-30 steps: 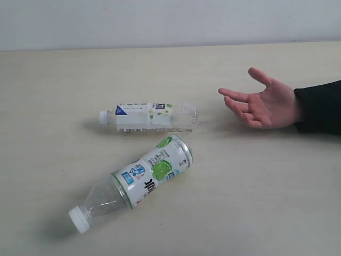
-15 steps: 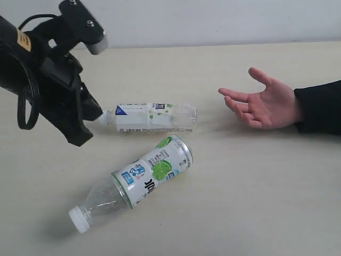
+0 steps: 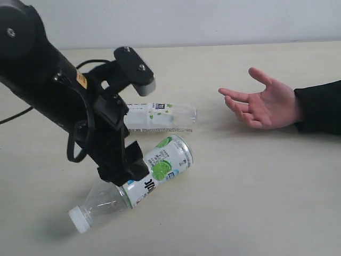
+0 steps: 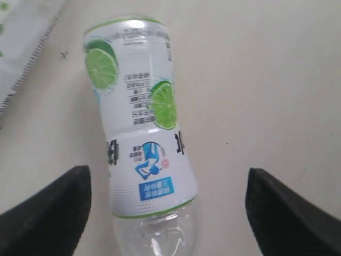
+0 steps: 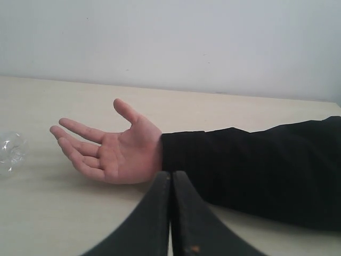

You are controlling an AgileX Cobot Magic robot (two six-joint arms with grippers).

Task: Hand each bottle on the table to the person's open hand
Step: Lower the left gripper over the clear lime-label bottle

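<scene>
A fat bottle [image 3: 162, 162] with a white-green lime label lies on the table [image 3: 256, 202], its white cap [image 3: 80, 219] toward the front left. My left gripper [image 3: 123, 172] hovers over its clear shoulder. In the left wrist view the left gripper [image 4: 168, 213] stands open, its fingers [image 4: 48, 213] wide on both sides of the fat bottle [image 4: 141, 106] and apart from it. A slim white-labelled bottle [image 3: 162, 117] lies behind, partly hidden by the arm. The person's open hand [image 3: 264, 104] waits palm-up at the right. My right gripper [image 5: 171, 176] is shut and empty, near the hand [image 5: 114, 152].
The person's black sleeve [image 5: 250, 165] lies across the table just beyond my right gripper. The clear end of a bottle [image 5: 10, 152] shows at the edge of the right wrist view. A pale wall [image 3: 213, 21] closes the back of the table.
My left arm has come in from the left and dropped over the fat bottle, and its jaws have opened. The bottles and the hand have not moved.
</scene>
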